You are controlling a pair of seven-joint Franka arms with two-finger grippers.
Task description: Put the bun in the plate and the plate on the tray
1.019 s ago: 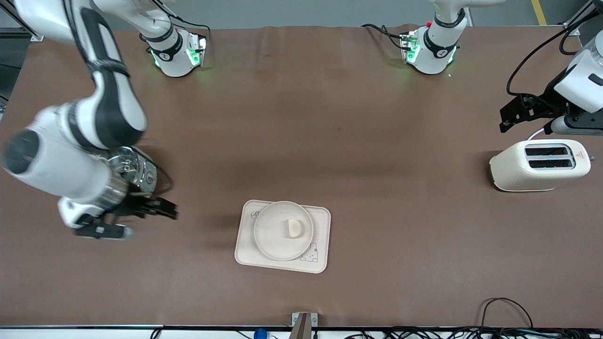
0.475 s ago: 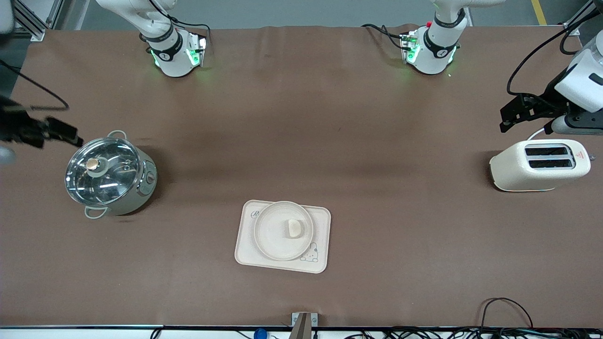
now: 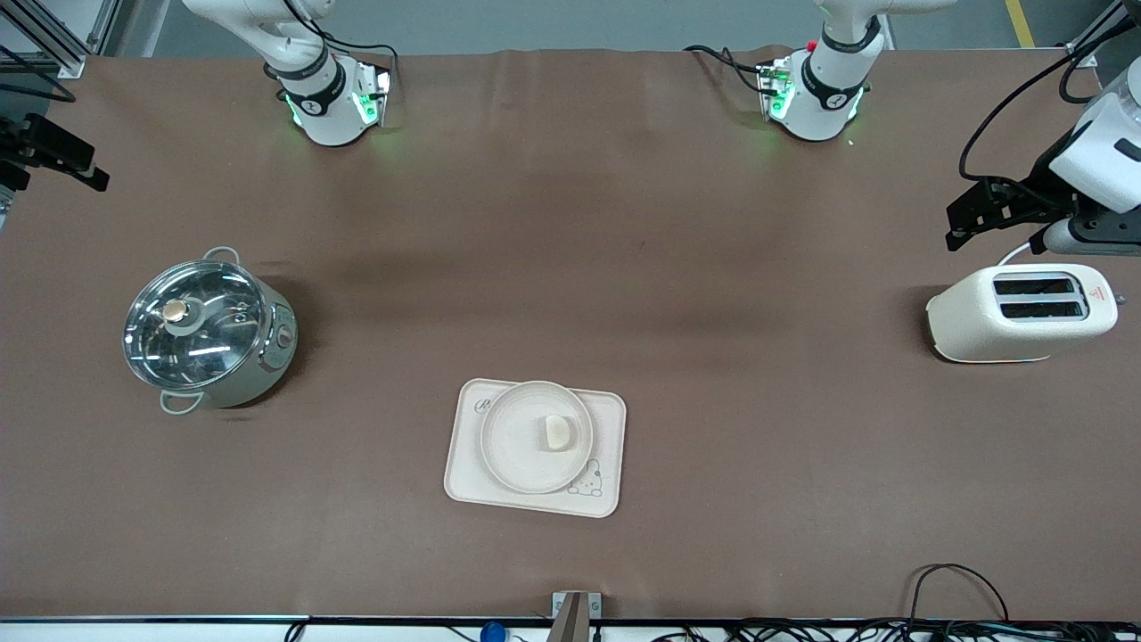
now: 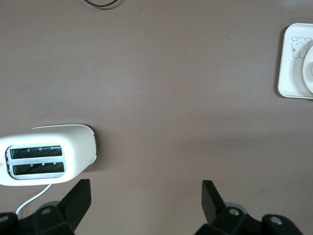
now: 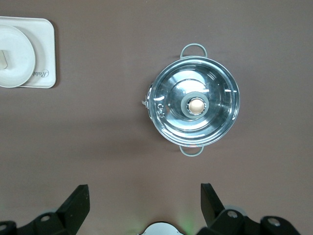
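The bun (image 3: pixel 557 432) lies in the round cream plate (image 3: pixel 513 441), and the plate rests on the rectangular tray (image 3: pixel 608 417) with the rabbit drawing. My right gripper (image 3: pixel 89 165) hangs open and empty over the table's edge at the right arm's end; its wrist view shows the tray (image 5: pixel 44 54), the plate (image 5: pixel 17 56) and a bit of the bun (image 5: pixel 4 58) at the picture's rim. My left gripper (image 3: pixel 956 227) is open and empty, over the table beside the toaster. The tray's corner (image 4: pixel 293 68) shows in the left wrist view.
A steel pot with a glass lid (image 3: pixel 207 332) stands toward the right arm's end, also seen as the pot (image 5: pixel 194 107) in the right wrist view. A cream toaster (image 3: pixel 1021 312) stands toward the left arm's end; the toaster (image 4: pixel 46 155) lies near the left fingers. Cables run along the front edge.
The right arm has swung away from beside the pot and tray, up toward its end of the table, uncovering the pot. The left arm, plate, bun and tray have not moved.
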